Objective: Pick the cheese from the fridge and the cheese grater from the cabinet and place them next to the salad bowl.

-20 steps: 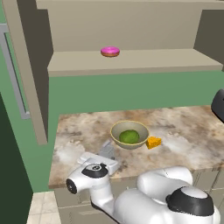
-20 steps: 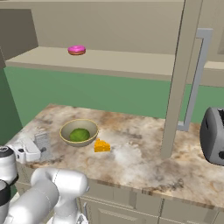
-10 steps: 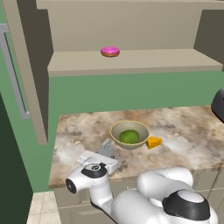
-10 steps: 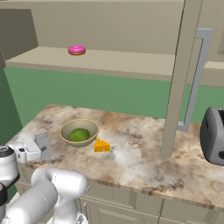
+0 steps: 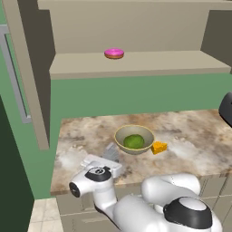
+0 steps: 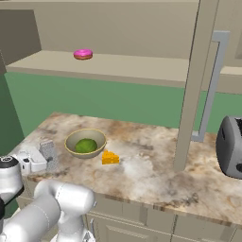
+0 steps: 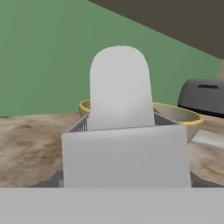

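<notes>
Cheese grater (image 5: 111, 153) at salad bowl (image 5: 134, 140), cheese (image 5: 159, 147) opposite
Grater upright, directly ahead of gripper (image 5: 100, 163); jaws appear to straddle it, grasp or release unclear

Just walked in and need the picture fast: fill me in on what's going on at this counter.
The robot arm is down at the front left of the counter with its hand at the cheese grater, which stands beside the salad bowl. Whether the hand grips the grater or has let go can't be told. The cheese already lies on the bowl's other side. A pink disc sits on the open cabinet's shelf, and a toaster stands at the right.
</notes>
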Robot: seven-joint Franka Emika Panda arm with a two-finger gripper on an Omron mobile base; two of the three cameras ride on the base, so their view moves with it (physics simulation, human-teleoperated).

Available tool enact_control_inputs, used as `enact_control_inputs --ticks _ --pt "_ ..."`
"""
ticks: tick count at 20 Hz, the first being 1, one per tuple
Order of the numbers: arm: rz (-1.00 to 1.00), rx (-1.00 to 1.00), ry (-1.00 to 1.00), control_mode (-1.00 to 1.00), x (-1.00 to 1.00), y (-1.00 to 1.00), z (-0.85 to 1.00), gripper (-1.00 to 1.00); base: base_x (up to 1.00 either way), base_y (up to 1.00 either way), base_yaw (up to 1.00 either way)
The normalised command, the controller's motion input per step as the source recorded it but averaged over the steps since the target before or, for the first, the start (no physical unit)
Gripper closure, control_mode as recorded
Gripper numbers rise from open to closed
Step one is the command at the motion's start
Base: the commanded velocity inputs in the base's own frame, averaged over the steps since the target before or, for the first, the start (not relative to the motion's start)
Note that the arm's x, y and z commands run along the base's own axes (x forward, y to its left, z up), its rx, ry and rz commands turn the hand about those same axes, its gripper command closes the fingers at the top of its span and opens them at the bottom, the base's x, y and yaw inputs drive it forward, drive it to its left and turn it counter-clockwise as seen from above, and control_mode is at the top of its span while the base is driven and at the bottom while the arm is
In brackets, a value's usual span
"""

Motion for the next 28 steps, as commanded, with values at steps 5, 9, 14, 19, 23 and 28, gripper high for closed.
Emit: enact_control_inputs --ticks 5,9,14,19,23,28 --pt "0.00 0.00 0.00 -1.00 0.19 -0.15 -0.13 -1.00 0.00 0.00 0.00" --pt "0.00 0.04 0.00 -1.00 0.14 -0.32 -0.18 -1.00 0.00 0.00 0.00" --pt "0.00 0.03 -0.01 -1.00 -0.03 -0.07 -0.13 -1.00 0.00 0.00 0.00" --pt "0.00 0.00 -0.06 -1.00 -0.06 0.00 0.13 -1.00 0.00 0.00 0.00" --pt "0.00 0.00 -0.14 -1.00 -0.14 0.00 0.59 -1.00 0.00 0.00 0.00" --pt "0.00 0.01 -0.10 -1.00 -0.11 0.00 0.79 -1.00 0.00 0.00 0.00"
